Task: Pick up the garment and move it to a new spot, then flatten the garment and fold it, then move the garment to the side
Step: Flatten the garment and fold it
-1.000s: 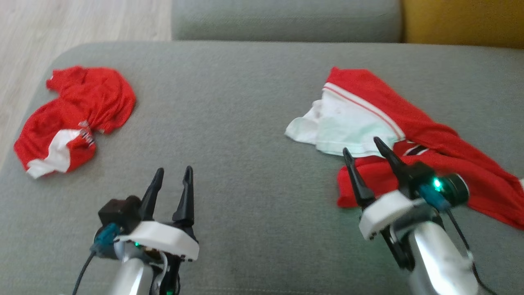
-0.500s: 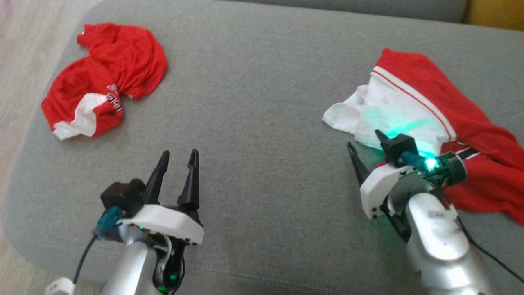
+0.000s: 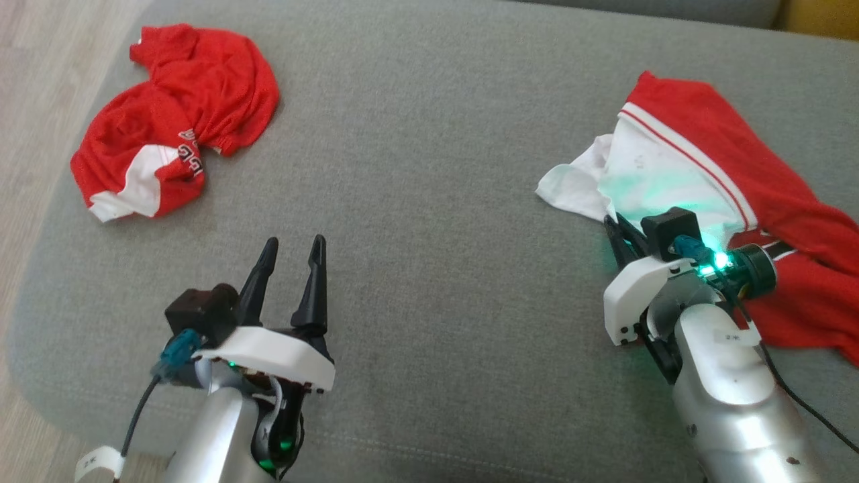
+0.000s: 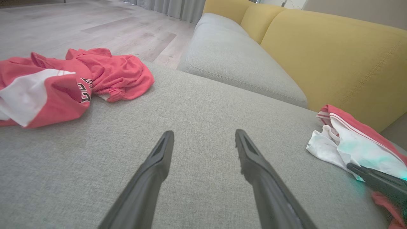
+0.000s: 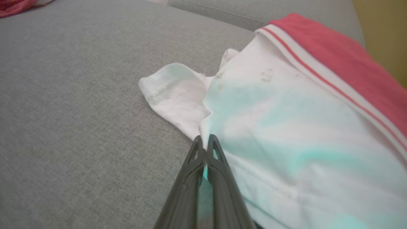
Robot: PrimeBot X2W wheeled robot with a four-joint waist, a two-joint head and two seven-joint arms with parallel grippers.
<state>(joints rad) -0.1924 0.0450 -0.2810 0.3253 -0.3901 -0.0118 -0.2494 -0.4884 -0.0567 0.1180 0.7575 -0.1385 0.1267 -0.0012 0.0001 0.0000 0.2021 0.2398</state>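
A red and white garment [image 3: 678,168] lies crumpled on the right of the grey sofa seat [image 3: 429,201], its white lining up. My right gripper [image 3: 614,225] is at the garment's near white edge. In the right wrist view, the right gripper [image 5: 205,140] has its fingers pressed together, pinching the hem of the white cloth [image 5: 286,111]. My left gripper [image 3: 295,241] hovers open over bare cushion at the lower left, holding nothing. In the left wrist view, the left gripper [image 4: 204,133] has its fingers spread, and the garment [image 4: 353,146] lies far right.
A second red and white garment [image 3: 181,114] lies bunched at the seat's far left corner, near the edge above the wooden floor [image 3: 27,134]. Another grey cushion [image 4: 241,60] and a yellow backrest [image 4: 334,57] stand beyond the seat.
The head camera has tilted down and shifted. My right gripper has moved down to the garment's white edge and closed on it. The left gripper stays open in place.
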